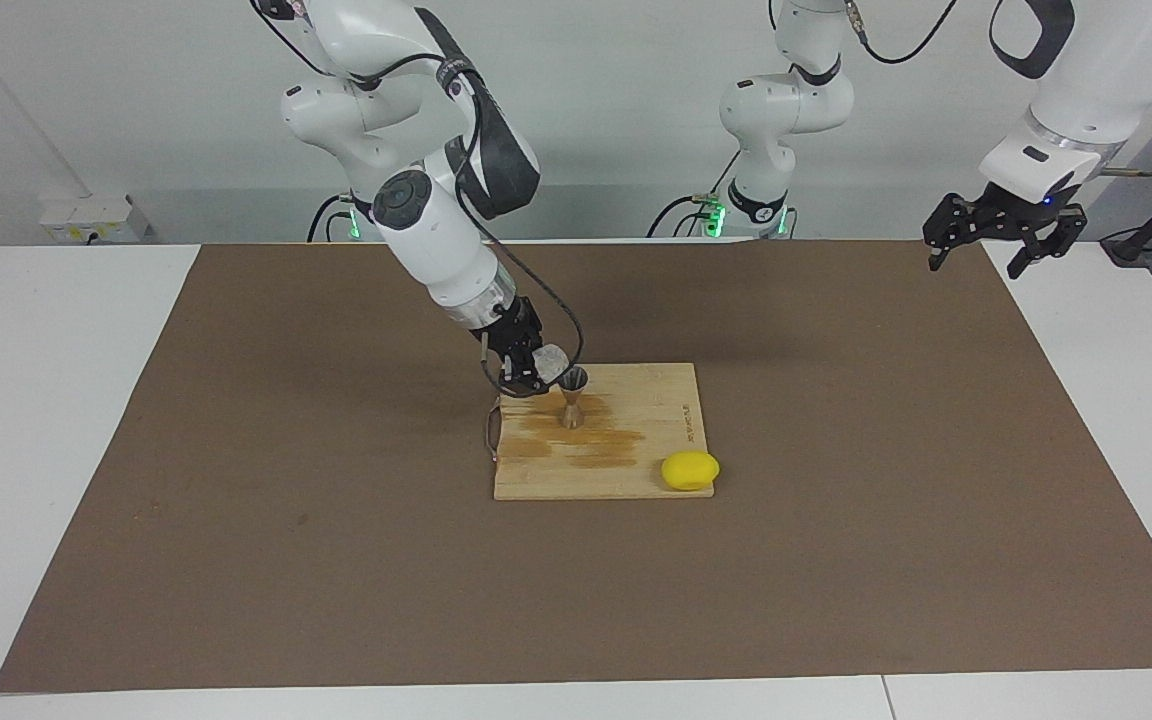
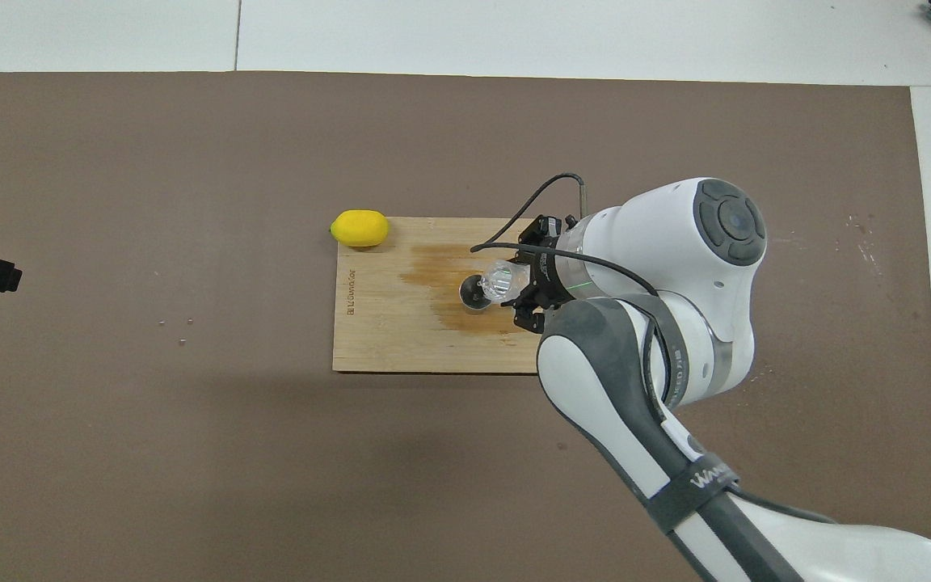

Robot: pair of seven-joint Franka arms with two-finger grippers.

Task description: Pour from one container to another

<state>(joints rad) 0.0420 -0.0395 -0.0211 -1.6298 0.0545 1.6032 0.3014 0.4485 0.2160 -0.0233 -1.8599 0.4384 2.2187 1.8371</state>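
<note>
We read this as the pour itself. The glass tumbler [image 1: 552, 356] is tipped hard over, its mouth pointing toward the cup of the steel jigger [image 1: 573, 396] and its rim just beside the jigger's lip. The jigger stands upright on the wooden cutting board [image 1: 636, 470], in the part of the board nearer the robots, on a darker wet-looking stain [image 1: 591, 440] that spreads across the wood. The right gripper [image 1: 526, 372] holds the tumbler, jaws clamped on its faceted wall, with the arm slanting down over the board's edge at the right arm's end.

We cannot see any liquid in the tumbler or a stream between the two vessels, so how far the pour has got is unclear. Our judgement is that the next move calls for holding the tilt steady over the narrow cup, then rolling the tumbler back upright without knocking the light, top-heavy jigger.

The facing view shows the height: tumbler above the jigger's rim, and the left gripper [image 1: 1001, 225] waiting with jaws spread, up over the tabletop's corner at the left arm's end. The overhead view instead shows the tumbler [image 2: 499, 280] overlapping the jigger [image 2: 475, 293], confirming alignment, and the lemon [image 2: 360, 228] touching the board's corner farther from the robots.
</note>
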